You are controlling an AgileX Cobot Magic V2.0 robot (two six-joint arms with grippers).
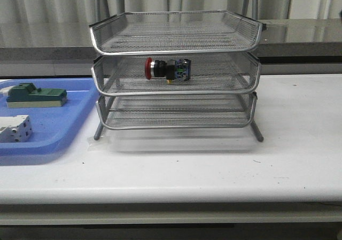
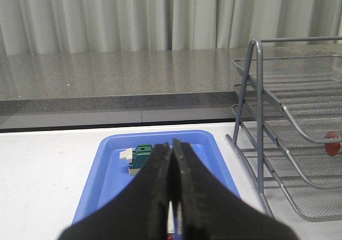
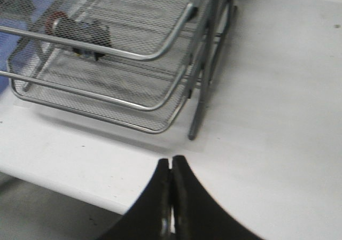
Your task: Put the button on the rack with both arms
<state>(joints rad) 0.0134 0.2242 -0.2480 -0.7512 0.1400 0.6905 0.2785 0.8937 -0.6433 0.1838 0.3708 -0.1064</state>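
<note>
The button [image 1: 167, 69], red cap to the left with a black collar and blue-black block, lies on its side in the middle tray of the silver wire rack [image 1: 176, 85]. It also shows in the right wrist view [image 3: 80, 31], and its red cap peeks in at the edge of the left wrist view [image 2: 332, 144]. No gripper shows in the front view. My left gripper [image 2: 171, 146] is shut and empty, above the blue tray. My right gripper [image 3: 171, 161] is shut and empty, over the white table near the rack's right front leg [image 3: 196, 117].
A blue plastic tray [image 1: 64, 128] lies left of the rack with a green block [image 1: 36, 95] and a white terminal block [image 1: 15, 129] in it. The white table [image 1: 288, 160] runs to the right. A grey ledge and curtains stand behind.
</note>
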